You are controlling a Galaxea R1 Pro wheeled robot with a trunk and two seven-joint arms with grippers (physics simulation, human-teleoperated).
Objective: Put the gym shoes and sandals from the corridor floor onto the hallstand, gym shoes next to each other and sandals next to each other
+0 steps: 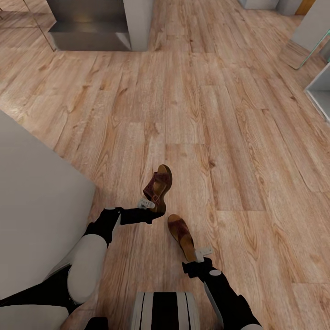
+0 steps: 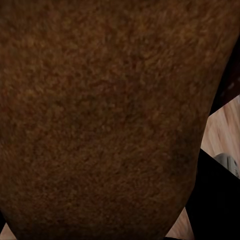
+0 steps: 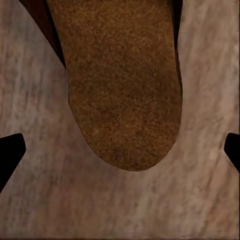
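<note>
1. Left arm: the white upper segment and black forearm reach forward from the lower left of the head view, with the forearm angled toward the centre. The left gripper (image 1: 147, 204) sits at the heel end of one sandal.
2. Left gripper state: clamped on the left-hand sandal (image 1: 158, 187). This sandal extends forward from the gripper and is tipped onto its side, so its buckled straps face sideways. In the left wrist view the tan footbed (image 2: 105, 120) lies directly against the camera, and a black finger (image 2: 229, 164) shows at the frame edge.
3. Right arm: the black forearm rises from the lower right of the head view and points forward and slightly inward. The right gripper (image 1: 201, 253) meets the near end of the second sandal.
4. Right gripper state: fingers spread wide. In the right wrist view the two dark fingertips (image 3: 10, 150) stand at either frame edge, with the rounded end of the right-hand sandal (image 1: 181, 234) (image 3: 122, 95) lying between and ahead of them. Contact between fingers and sandal cannot be determined.
5. The right-hand sandal sits sole-down, straps up, extending forward from the right gripper. Whether it touches the corridor floor (image 1: 220, 119) cannot be determined.
6. The two sandals lie near each other, apart, between the two grippers.
7. A pale grey unit (image 1: 98, 23) stands well ahead of both grippers.
</note>
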